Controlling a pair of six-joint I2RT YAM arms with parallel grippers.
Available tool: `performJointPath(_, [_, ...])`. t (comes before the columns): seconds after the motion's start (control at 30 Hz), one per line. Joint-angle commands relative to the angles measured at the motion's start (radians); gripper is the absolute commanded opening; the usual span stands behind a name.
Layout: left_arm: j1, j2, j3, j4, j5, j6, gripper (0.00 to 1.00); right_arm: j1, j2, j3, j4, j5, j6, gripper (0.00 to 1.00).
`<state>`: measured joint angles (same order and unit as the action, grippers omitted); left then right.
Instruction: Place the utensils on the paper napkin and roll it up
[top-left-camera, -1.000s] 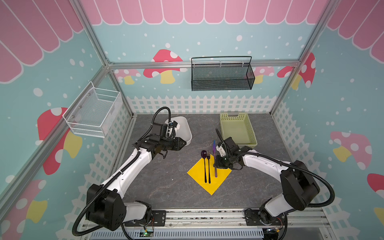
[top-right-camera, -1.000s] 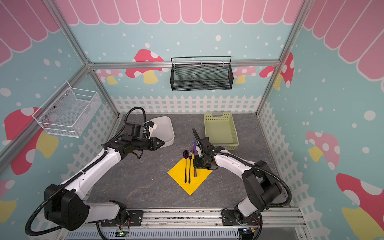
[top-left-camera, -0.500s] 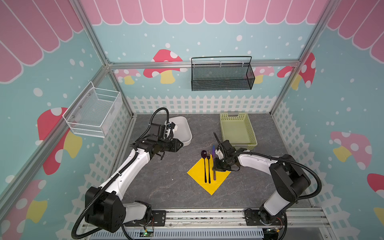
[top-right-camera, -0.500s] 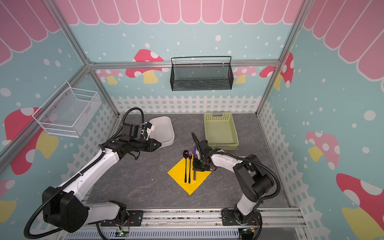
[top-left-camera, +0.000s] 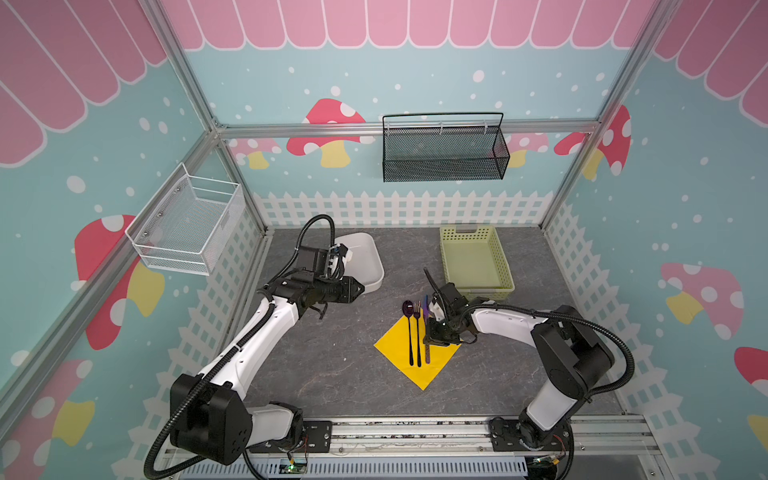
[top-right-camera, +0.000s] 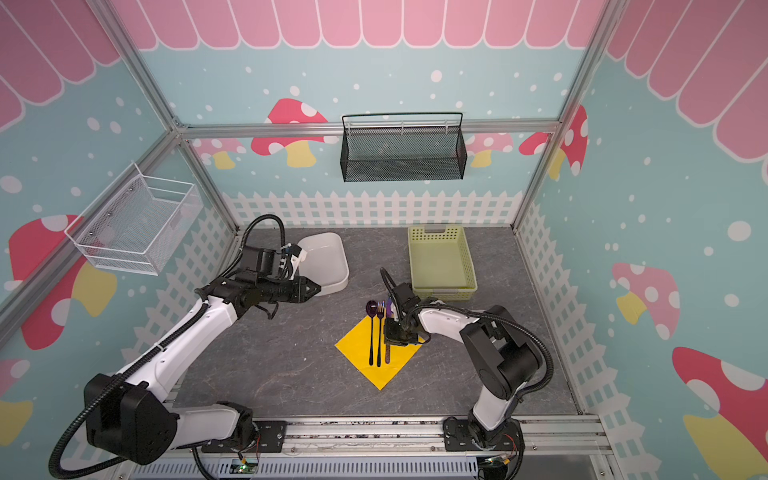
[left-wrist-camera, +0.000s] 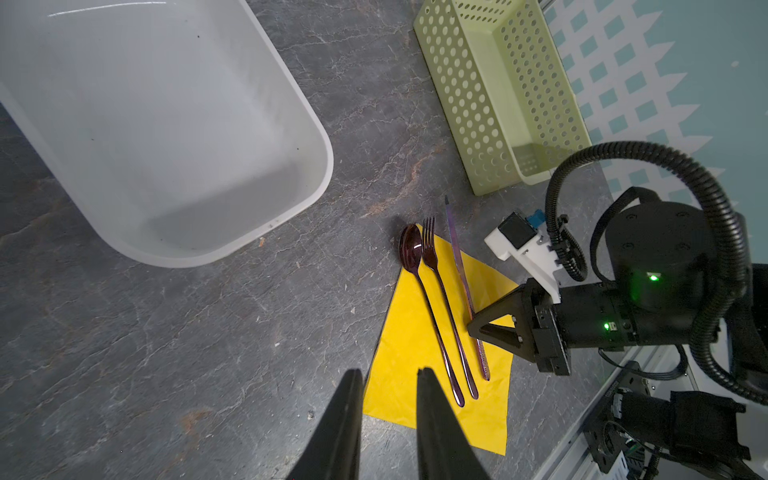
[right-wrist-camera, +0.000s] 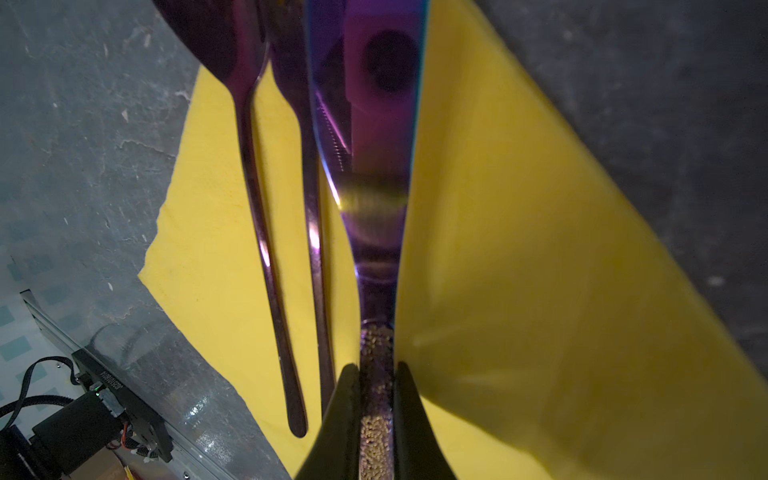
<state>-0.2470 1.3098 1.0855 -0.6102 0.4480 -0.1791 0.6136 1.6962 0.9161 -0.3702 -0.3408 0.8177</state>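
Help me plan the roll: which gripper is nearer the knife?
Right. The right gripper is shut on the knife at its handle; the left gripper hovers apart, beside the white bin.

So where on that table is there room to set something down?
Free: tabletop between the left arm and yellow napkin, and the gap between white tub and green basket. Crowded: the napkin, with spoon, fork, knife and right claw.
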Motion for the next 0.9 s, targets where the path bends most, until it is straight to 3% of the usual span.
performJointPath(0.0, [0.011, -0.007, 0.004, -0.019, 0.018, 0.01, 0.26, 0.009, 0.002, 0.018, -0.018, 0.004, 0.022, 0.07])
performJointPath(0.2, [0.018, 0.001, 0.006, -0.021, 0.031, 0.006, 0.26, 0.012, 0.022, 0.032, -0.019, 0.006, 0.02, 0.09])
performJointPath(0.5, [0.025, 0.009, 0.006, -0.021, 0.035, 0.003, 0.28, 0.013, 0.028, 0.04, -0.022, 0.01, 0.021, 0.23])
performJointPath(0.87, [0.031, 0.019, 0.008, -0.02, 0.041, -0.003, 0.28, 0.013, 0.04, 0.046, -0.019, 0.008, 0.005, 0.22])
